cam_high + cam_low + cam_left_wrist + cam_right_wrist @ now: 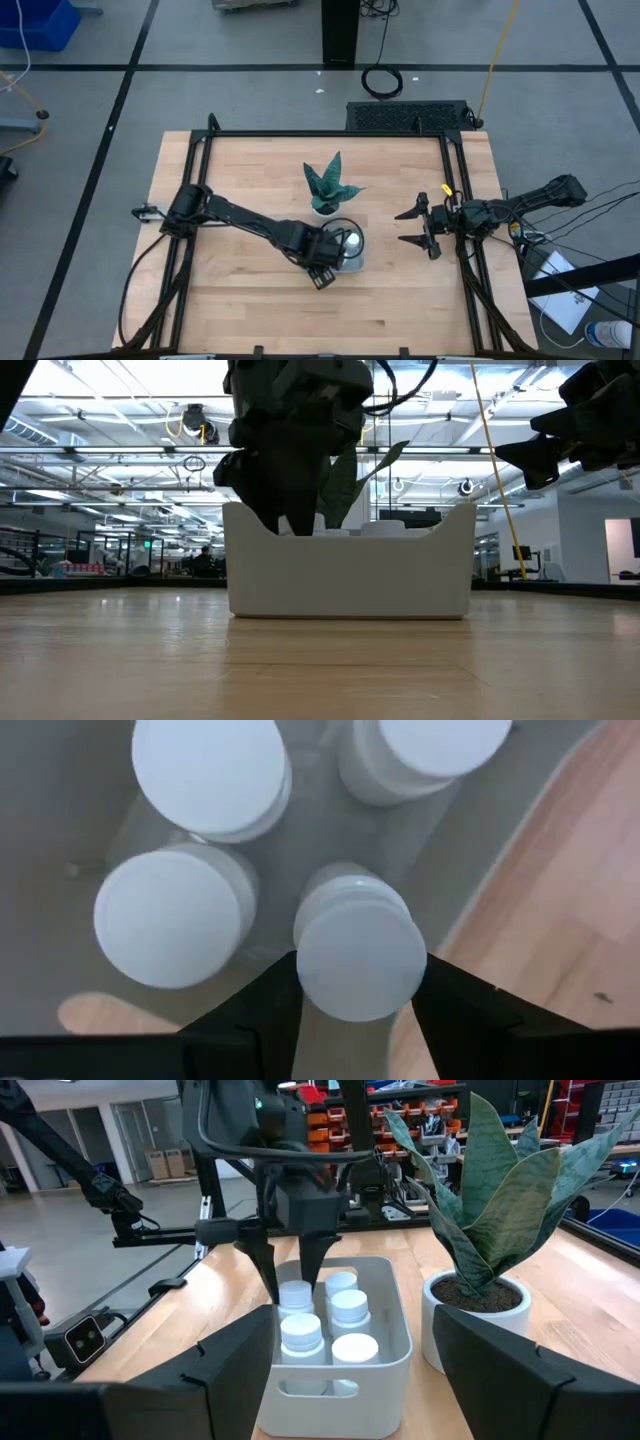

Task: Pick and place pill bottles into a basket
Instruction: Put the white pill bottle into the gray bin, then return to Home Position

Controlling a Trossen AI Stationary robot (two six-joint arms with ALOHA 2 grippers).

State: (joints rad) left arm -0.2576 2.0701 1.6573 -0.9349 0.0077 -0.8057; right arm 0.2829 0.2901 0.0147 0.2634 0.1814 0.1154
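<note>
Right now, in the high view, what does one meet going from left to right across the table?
Left gripper over the basket → right gripper near the table's right edge. The plant stands behind the basket, overlapping it in this order.

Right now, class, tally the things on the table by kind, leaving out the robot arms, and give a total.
pill bottles: 5, all in the basket
basket: 1
potted plant: 1
Total: 7
</note>
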